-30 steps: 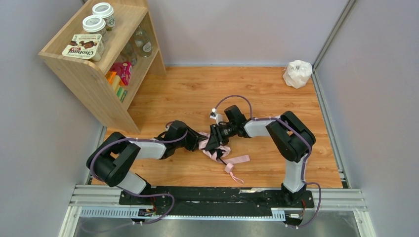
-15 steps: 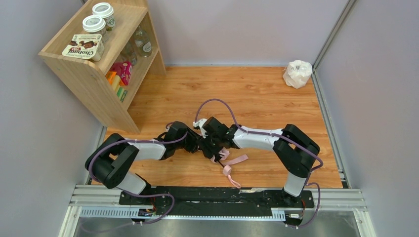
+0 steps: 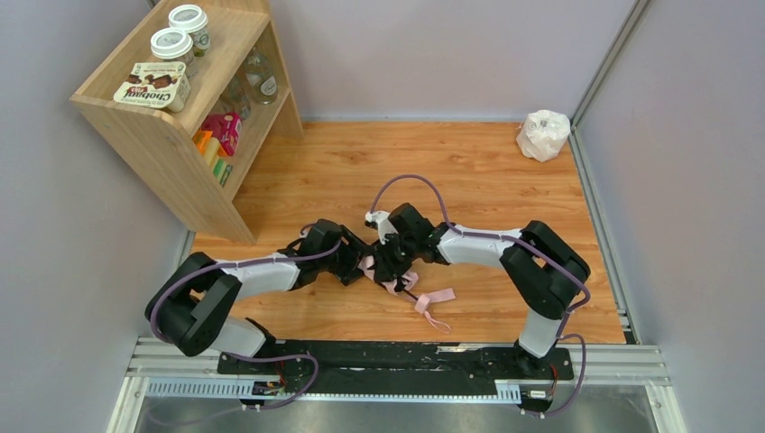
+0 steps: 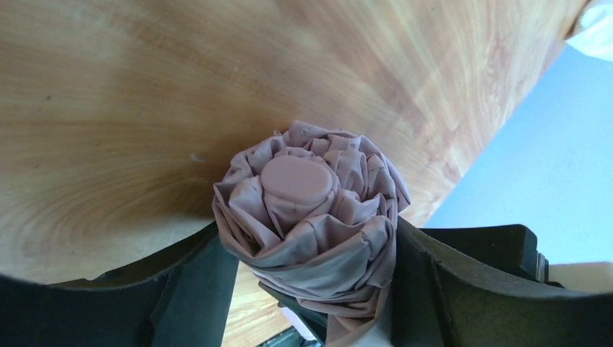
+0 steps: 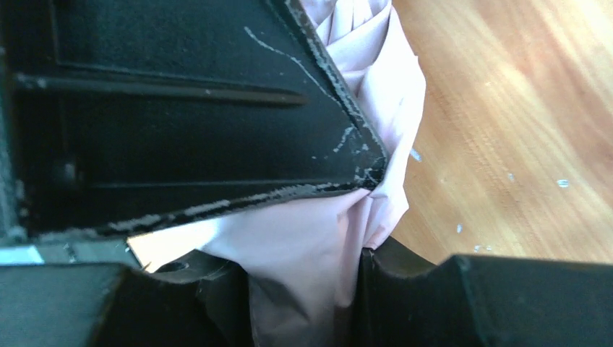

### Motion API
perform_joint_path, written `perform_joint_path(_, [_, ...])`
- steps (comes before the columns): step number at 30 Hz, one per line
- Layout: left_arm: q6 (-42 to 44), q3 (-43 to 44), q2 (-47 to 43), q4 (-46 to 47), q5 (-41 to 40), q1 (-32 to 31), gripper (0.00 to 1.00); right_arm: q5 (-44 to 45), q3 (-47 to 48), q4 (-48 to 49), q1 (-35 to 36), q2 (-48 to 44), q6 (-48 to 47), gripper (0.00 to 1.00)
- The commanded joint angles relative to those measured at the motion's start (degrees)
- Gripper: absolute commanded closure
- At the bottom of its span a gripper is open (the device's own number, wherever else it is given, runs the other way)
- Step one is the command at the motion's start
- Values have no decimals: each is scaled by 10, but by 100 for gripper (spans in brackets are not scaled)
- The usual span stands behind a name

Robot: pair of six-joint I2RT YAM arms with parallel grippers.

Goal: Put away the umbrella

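Note:
The pale pink umbrella [image 3: 390,278] is a small folded bundle between both grippers at the middle of the wooden floor. My left gripper [image 3: 363,265] is opening around its bunched fabric; the left wrist view shows the umbrella's round pink end cap [image 4: 296,179] ringed by pleats between the two black fingers [image 4: 195,289]. My right gripper [image 3: 390,267] is shut on the umbrella fabric [image 5: 318,246] from the other side. The pink wrist loop [image 3: 431,300] trails on the floor to the front right. The black shaft is mostly hidden.
A wooden shelf [image 3: 167,135] with jars, a box and bottles stands at the back left. A small white plastic bag [image 3: 543,133] lies in the back right corner. Grey walls close in on three sides.
The right gripper stayed at the umbrella and turned a little. The wrist loop slid a little across the floor. The left arm stayed at the bundle.

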Motion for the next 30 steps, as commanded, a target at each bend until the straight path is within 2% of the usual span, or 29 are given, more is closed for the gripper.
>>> perform_joint_path(1, [10,1,-6,-188,-7,-9,23,-149,-6,96,-20,-11,36,100])
perform_joint_path(4, [1,0,-18,-211,-19,-9,23,-201,-3,154,-31,-19,71,100])
perform_joint_path(9, [-11,0,13,-192,-3,-9,22,-241,-9,216,-34,-35,114,100])
perform_joint_path(11, [-6,3,27,-161,5,-9,29,-270,-6,235,-33,-28,136,100])
perform_joint_path(13, [8,5,31,-114,5,-11,43,-298,-13,262,-35,-22,154,100])
perform_joint_path(14, [10,4,30,-110,3,-11,60,-310,-17,272,-35,-20,160,100])
perform_joint_path(16, [15,-8,14,-68,-4,-11,76,-333,-19,279,-37,-16,169,100])
perform_joint_path(20, [15,-36,-35,-24,-21,-11,94,-302,-11,193,-37,-33,144,100])
perform_joint_path(21, [16,-46,-46,-6,-28,-12,100,-279,-7,157,-37,-46,135,95])
perform_joint_path(23, [7,-63,-79,12,-38,-11,100,-234,0,104,-38,-69,132,68])
perform_joint_path(25, [4,-73,-115,35,-57,-11,100,-197,14,26,-37,-90,126,45])
perform_joint_path(29, [15,-73,-186,56,-93,-11,100,-143,22,-36,-38,-151,120,20])
perform_joint_path(30, [15,-72,-204,58,-106,-11,100,-134,26,-47,-38,-167,120,16])
